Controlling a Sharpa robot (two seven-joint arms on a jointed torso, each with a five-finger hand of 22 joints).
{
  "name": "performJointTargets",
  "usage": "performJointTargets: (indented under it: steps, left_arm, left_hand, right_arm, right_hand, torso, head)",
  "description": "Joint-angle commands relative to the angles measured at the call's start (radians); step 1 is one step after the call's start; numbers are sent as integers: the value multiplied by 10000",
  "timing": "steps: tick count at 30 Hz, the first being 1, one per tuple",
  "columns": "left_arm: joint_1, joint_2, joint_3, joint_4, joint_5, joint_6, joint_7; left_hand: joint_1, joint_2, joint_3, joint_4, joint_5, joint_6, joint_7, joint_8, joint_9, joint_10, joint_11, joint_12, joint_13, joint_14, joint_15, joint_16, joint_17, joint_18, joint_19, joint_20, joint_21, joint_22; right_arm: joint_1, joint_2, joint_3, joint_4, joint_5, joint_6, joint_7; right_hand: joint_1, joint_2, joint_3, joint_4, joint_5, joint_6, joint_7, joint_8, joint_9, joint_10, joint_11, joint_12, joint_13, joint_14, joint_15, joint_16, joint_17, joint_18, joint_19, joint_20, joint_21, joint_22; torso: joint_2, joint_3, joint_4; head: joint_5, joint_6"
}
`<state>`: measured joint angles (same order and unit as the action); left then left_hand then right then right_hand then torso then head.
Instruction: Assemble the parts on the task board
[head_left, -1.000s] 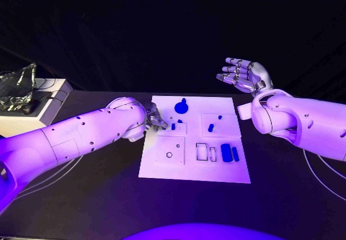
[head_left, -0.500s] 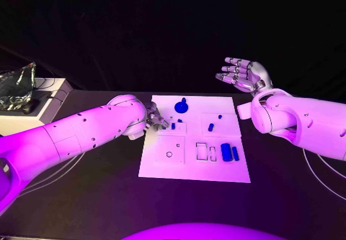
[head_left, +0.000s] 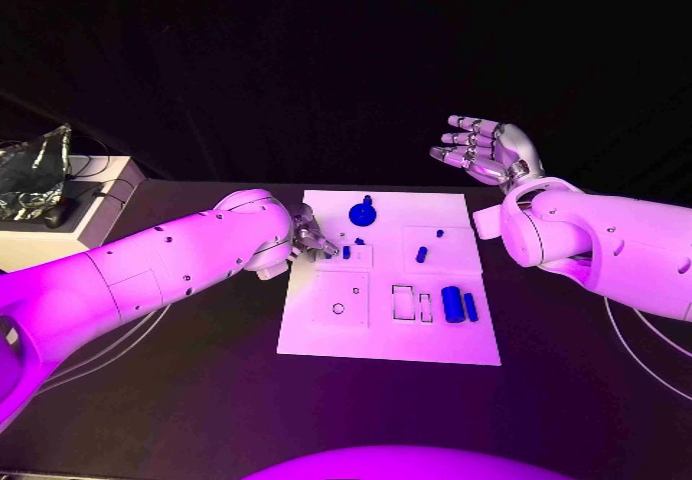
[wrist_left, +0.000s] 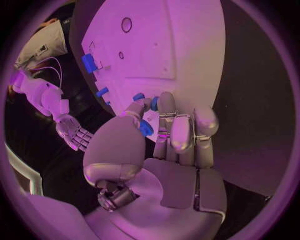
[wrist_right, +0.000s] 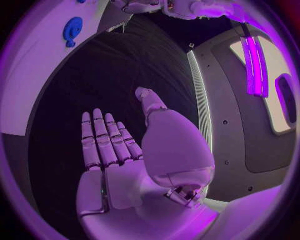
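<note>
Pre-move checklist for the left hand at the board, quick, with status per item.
1. Left hand at the task board's left edge, over the upper-left area: ok.
2. Part in its grasp: the left wrist view shows a small blue part between thumb and fingers, but a firm pinch: cannot tell.
3. Right hand raised, open, holding nothing, off the board: ok.
4. Large round blue part seated at the board's far end, apart from the left hand: ok.
5. Two long blue parts lying side by side at the board's right: ok.
6. Round recess on the near left free: ok.
</note>
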<state>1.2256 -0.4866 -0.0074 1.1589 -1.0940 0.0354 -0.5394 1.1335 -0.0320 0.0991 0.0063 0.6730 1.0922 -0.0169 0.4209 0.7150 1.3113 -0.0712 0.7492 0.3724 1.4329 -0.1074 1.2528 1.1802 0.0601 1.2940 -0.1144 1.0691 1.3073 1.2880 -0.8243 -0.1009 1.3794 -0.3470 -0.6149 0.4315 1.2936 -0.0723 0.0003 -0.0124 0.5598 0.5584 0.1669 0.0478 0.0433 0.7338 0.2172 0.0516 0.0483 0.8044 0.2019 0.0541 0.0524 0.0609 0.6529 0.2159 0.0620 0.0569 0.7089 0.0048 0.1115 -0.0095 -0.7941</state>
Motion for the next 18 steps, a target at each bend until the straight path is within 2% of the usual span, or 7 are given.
performJointTargets:
  steps: [1,3,4,5,7,9,18]
  left_arm:
    - [-172,11,-113,15,22,222,-227]
    - [-173,-19,-112,36,-8,176,-230]
    - [-173,-33,-112,46,-24,159,-231]
    - [-174,-47,-112,56,-41,142,-232]
    - [-174,-84,-111,82,-74,108,-237]
    - [-175,-130,-109,114,-106,73,-246]
    - [-179,-366,-82,308,-181,-70,-263]
  left_hand:
    - [136,91,-490,258,-56,99,11,-3,-89,-118,13,33,3,37,15,-77,-38,-115,-14,5,-60,529]
    - [214,143,-863,414,-48,99,10,12,-86,-128,5,46,-6,37,11,-84,-49,-110,-11,8,-65,535]
    - [130,86,-1060,508,-65,116,10,24,-83,-130,18,54,-6,36,19,-88,-53,-109,-19,9,-82,529]
    - [294,210,-1451,637,-52,125,20,30,-90,-141,-2,70,-13,32,19,-93,-58,-110,-18,7,-91,530]
    - [339,205,-1648,710,-47,121,9,31,-96,-142,11,80,-18,33,15,-93,-61,-111,-17,6,-98,531]
    - [605,316,-2097,903,-40,116,5,46,-109,-141,14,105,-45,36,11,-77,-51,-112,-15,3,-105,548]
    - [713,386,-2818,1143,-60,119,7,114,-95,-153,23,160,-72,31,20,-79,-52,-114,-7,6,-130,565]
  right_arm:
    - [-9,2,3,14,-61,181,62]
    - [-12,-4,3,14,-61,184,63]
    - [-13,-6,3,13,-61,185,62]
    - [-15,-9,3,12,-61,186,61]
    - [-18,-16,3,11,-61,188,60]
    - [-23,-23,3,11,-61,190,60]
    - [-47,-51,3,16,-58,192,69]
  right_hand:
    - [-2,72,-4,-71,37,34,977,-63,-11,26,33,-43,-9,-2,4,-31,-8,-32,-81,13,-55,-16]
    - [-2,72,-4,-71,37,34,977,-63,-11,26,33,-43,-9,-2,4,-31,-8,-32,-81,13,-55,-16]
    - [-2,72,-4,-71,37,34,977,-63,-11,26,33,-43,-9,-2,4,-31,-8,-32,-81,13,-55,-16]
    - [-2,72,-4,-71,37,34,977,-63,-11,26,33,-43,-9,-2,4,-31,-8,-32,-81,13,-55,-16]
    - [-2,72,-4,-71,37,34,977,-63,-11,26,33,-43,-9,-2,4,-31,-8,-32,-81,13,-55,-16]
    - [1,79,-7,-95,42,30,979,-63,-11,19,34,-43,-9,-10,6,-30,-8,-38,-99,14,-55,-17]
    - [-22,95,-19,-101,25,32,976,-63,-11,22,32,-43,-9,-11,5,-30,-8,-45,-121,14,-56,-17]
  torso:
    - [-9,-6,7]
    - [-7,-4,2]
    - [-8,-5,2]
    - [-7,-6,0]
    - [-9,-8,0]
    - [-8,-7,-1]
    - [-4,-11,3]
  head:
    - [-1,-3]
    - [-4,3]
    - [-4,4]
    - [-3,5]
    - [-2,9]
    - [2,16]
    - [14,33]
